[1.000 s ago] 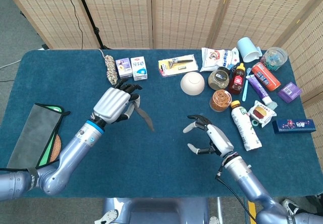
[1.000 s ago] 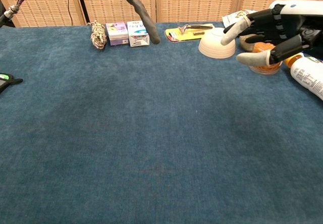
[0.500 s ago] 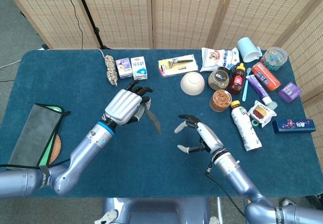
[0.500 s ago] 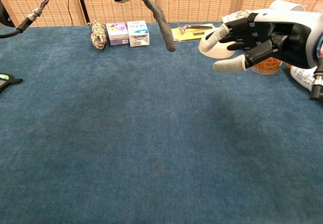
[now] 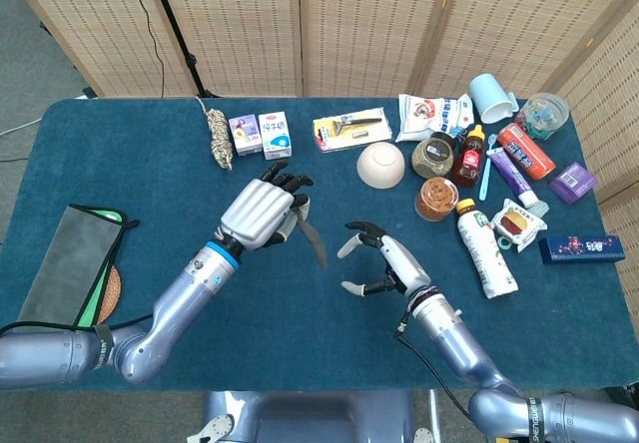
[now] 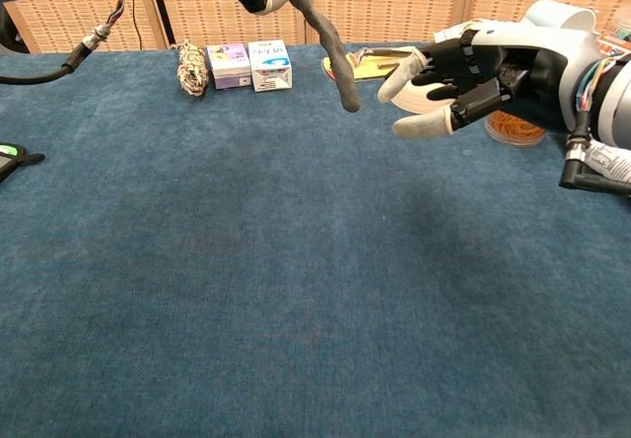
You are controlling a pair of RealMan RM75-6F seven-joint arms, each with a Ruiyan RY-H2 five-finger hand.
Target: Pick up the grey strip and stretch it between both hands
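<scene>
Here's the tabletop (image 5: 150, 164), blue cloth all over, and it's busy along the back: a rope bundle (image 5: 216, 137) on the left, two small cartons (image 5: 260, 134) beside it, then a yellow razor card (image 5: 351, 128) and an upturned white bowl (image 5: 380, 164). Over on the right it's a crowd, with a white bottle (image 5: 485, 250) lying flat, a round orange-topped tub (image 5: 435, 198), a sauce bottle (image 5: 468, 155), a pale blue mug (image 5: 492, 96) and a purple box (image 5: 573, 181). Far left, a grey pouch (image 5: 66, 265) sits at the edge.
</scene>
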